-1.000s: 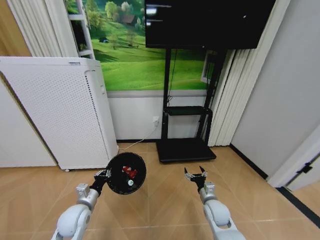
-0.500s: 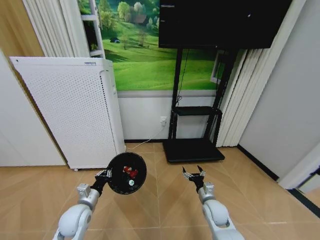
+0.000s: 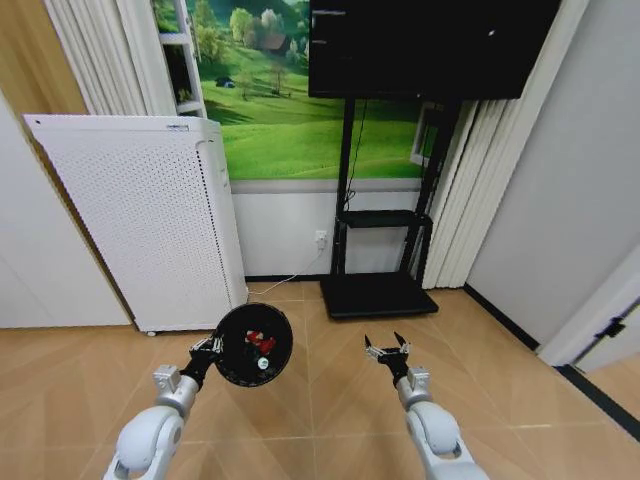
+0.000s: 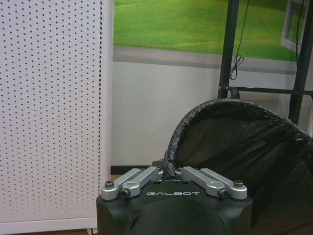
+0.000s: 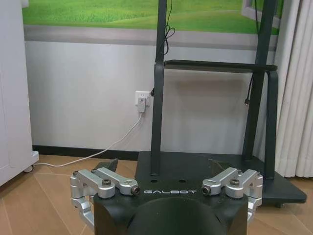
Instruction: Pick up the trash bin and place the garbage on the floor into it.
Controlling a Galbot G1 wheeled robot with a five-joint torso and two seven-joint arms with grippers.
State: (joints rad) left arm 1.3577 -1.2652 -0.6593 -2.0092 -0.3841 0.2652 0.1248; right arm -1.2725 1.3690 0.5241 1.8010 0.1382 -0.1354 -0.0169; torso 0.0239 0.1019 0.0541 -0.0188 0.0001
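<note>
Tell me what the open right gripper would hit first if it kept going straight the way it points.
Probably the flat black base of the TV stand: the right gripper aims at it across bare wood floor. Depth is unclear.

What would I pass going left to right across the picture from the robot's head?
White perforated appliance → left hand gripping the black trash bin with red scraps inside → black TV stand → open right hand → pleated curtain → grey wall.
</note>
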